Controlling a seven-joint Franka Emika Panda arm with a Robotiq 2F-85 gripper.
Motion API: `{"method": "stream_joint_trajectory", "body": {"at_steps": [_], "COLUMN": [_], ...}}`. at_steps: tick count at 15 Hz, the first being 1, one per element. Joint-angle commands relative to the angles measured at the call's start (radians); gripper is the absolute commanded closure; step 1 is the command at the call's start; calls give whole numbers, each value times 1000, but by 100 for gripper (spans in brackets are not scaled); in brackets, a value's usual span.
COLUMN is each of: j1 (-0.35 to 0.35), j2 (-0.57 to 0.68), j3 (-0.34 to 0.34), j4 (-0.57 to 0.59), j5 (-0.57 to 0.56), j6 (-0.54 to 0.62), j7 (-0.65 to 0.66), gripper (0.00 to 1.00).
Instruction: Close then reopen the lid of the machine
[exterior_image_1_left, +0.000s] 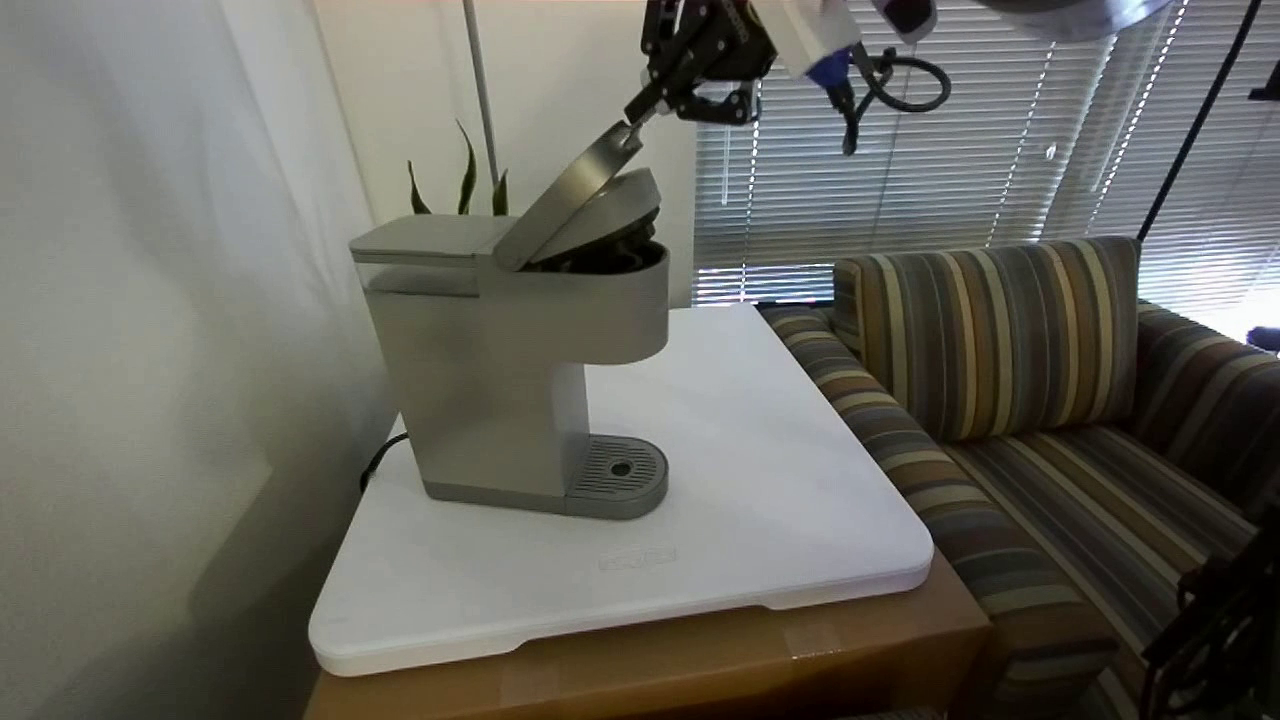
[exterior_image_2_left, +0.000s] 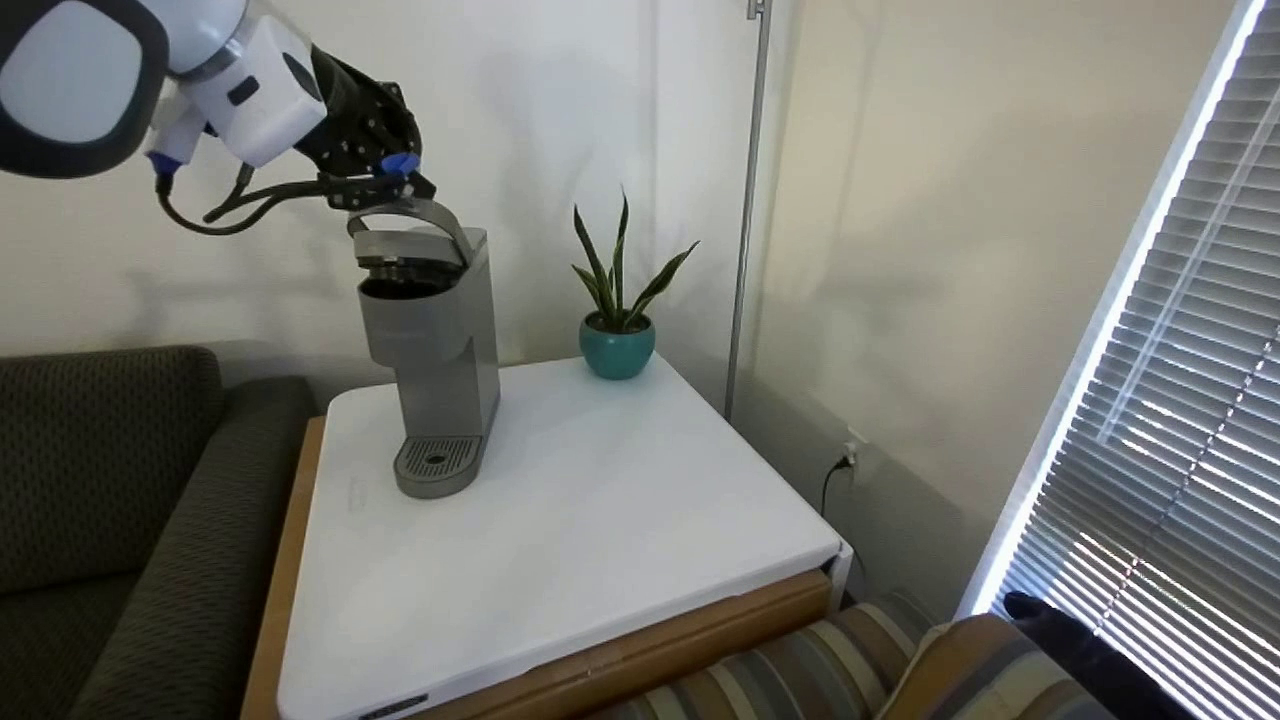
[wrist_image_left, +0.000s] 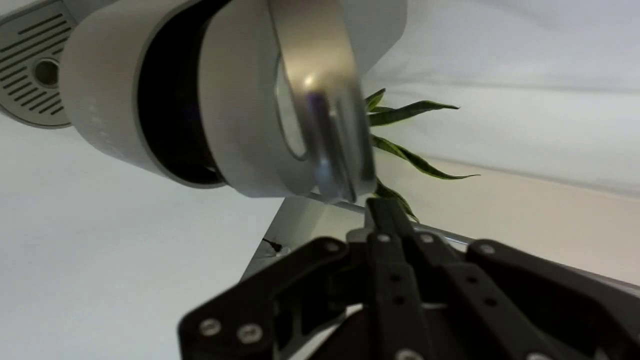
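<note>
The machine (exterior_image_1_left: 490, 370) is a grey coffee maker standing upright on the white tabletop; it also shows in an exterior view (exterior_image_2_left: 435, 355) and the wrist view (wrist_image_left: 102, 90). Its lid (exterior_image_1_left: 605, 212) is tilted partway up, with a metallic band along its front and the dark brew chamber (exterior_image_1_left: 620, 258) exposed below. The lid also shows in an exterior view (exterior_image_2_left: 410, 243) and the wrist view (wrist_image_left: 245, 100). My gripper (wrist_image_left: 387, 210) has its fingers together with nothing visible between them. In an exterior view the fingertips (exterior_image_1_left: 635, 115) are at the raised front edge of the lid; I cannot tell whether they touch.
A plant in a teal pot (exterior_image_2_left: 617, 347) stands on the white tabletop (exterior_image_2_left: 560, 520) behind the machine. A striped armchair (exterior_image_1_left: 1000, 340) and a dark sofa (exterior_image_2_left: 150, 480) flank the table. A thin metal pole (exterior_image_2_left: 748, 200) stands near the wall corner.
</note>
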Motion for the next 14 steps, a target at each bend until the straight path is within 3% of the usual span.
{"method": "stream_joint_trajectory", "body": {"at_steps": [1, 12, 14], "j1": [16, 24, 58], "j2": [-15, -30, -33], "j3": [-5, -14, -54], "j4": [36, 56, 52], "j5": [44, 95, 123], "j6": [1, 9, 11], "j7": [-66, -127, -151], "gripper": [100, 100, 100]}}
